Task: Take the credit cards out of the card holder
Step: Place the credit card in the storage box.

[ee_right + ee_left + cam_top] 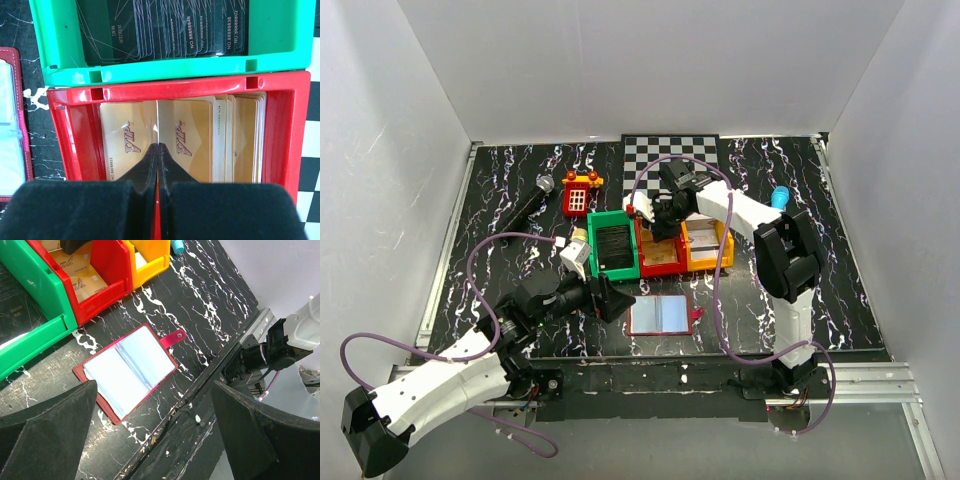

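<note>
Left arm (450, 375), white with black joints, lies low and stretches forward toward the middle. The black two-finger left gripper (608, 299) is spread wide with nothing in it. Right arm (785, 250) has its elbow up high and its forearm reaching left. The right gripper (158, 146) points down, fingers pressed together.

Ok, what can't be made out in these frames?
- Left wrist: glare on the holder sleeves hides whether cards remain.
- Top: right arm partly covers the yellow bin; contents unclear.
- Right wrist: shut jaws over the red bin; whether they pinch a card edge-on is unclear.
</note>
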{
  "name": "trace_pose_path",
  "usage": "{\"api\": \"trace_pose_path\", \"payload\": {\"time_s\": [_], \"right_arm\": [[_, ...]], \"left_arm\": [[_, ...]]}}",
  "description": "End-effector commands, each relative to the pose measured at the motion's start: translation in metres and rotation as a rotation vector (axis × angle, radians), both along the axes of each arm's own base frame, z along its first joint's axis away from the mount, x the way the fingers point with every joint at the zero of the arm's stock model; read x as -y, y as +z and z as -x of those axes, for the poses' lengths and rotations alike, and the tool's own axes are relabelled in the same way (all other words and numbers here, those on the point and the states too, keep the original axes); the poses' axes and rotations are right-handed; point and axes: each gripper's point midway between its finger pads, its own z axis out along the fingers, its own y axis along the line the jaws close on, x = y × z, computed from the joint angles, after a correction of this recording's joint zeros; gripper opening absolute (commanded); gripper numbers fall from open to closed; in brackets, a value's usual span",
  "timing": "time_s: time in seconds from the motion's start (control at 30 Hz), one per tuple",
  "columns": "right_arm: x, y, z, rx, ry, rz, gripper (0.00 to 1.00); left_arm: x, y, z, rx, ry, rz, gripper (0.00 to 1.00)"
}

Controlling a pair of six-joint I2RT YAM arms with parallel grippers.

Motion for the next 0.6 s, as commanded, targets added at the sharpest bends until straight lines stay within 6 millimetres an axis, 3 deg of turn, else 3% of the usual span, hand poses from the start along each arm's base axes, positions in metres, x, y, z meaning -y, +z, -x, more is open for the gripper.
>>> {"api": "trace_pose_path", "payload": {"time_s": [0.0,0.17,0.57], "right_arm": [[-0.0092,0.0086,-0.0141,0.063,0.015,-0.018,0.01],[-0.0107,0.0155,-0.0159,0.08,0.026,-0.028,0.01],[-0.0074,0.0106,-0.0219,0.102,0.006,-0.005,0.01]], "left_arm": [[0.0002,-0.0006,-0.0011,0.013,-0.006,-0.001,0.98],[0.0007,-0.0015,-0.0012,0.011,-0.007,-0.003,0.98],[0.0003,-0.0021,-0.0011,0.009,-0.005,-0.003,0.98]]}}
